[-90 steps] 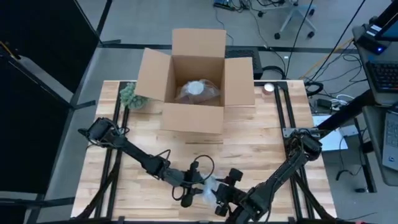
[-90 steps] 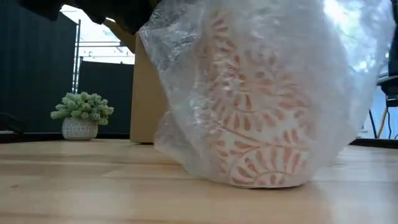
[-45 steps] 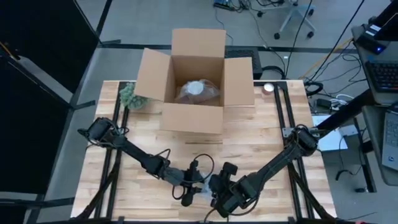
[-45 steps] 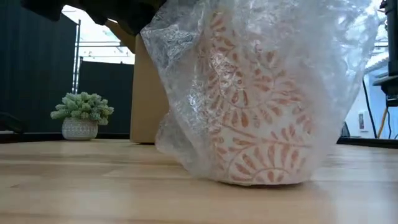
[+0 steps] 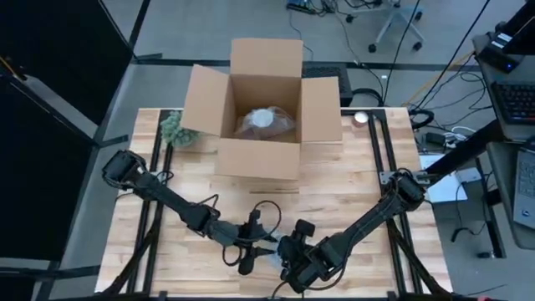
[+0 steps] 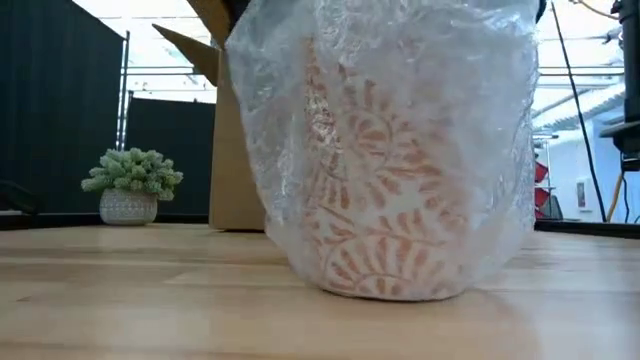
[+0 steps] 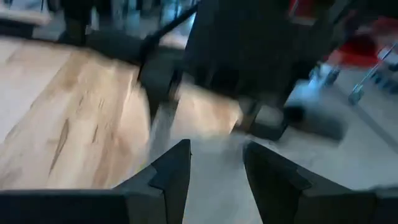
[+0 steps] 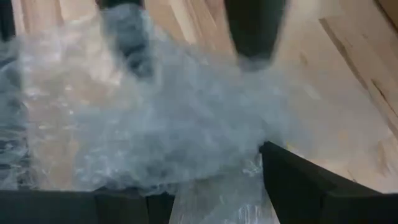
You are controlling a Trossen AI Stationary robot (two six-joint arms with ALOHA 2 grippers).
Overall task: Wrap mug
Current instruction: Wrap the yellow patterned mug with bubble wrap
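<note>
A white mug with an orange fern pattern (image 6: 400,170) stands on its base on the table near the front edge, loosely covered by clear bubble wrap (image 6: 300,90). In the high view the wrapped mug (image 5: 272,251) sits between my two grippers. My left gripper (image 5: 249,251) is at its left side, open. My right gripper (image 5: 292,257) is at its right side, open, with wrap (image 8: 155,112) between its fingers. My left gripper has its two fingers apart, coming in low from the table's left. The picture is blurred. My right gripper has the wrap (image 8: 217,186) lying between its spread fingers and against one finger (image 8: 292,180). It comes from the table's right.
An open cardboard box (image 5: 263,109) with another wrapped thing inside stands at the far middle. A small potted plant (image 5: 175,130) sits to the box's left. Bare wood lies left and right of the mug.
My right gripper has moved toward the table's left, up against the mug. The wrap that spread out to the mug's right has been drawn in close around it. The mug has shifted a little toward the left and stands more upright.
</note>
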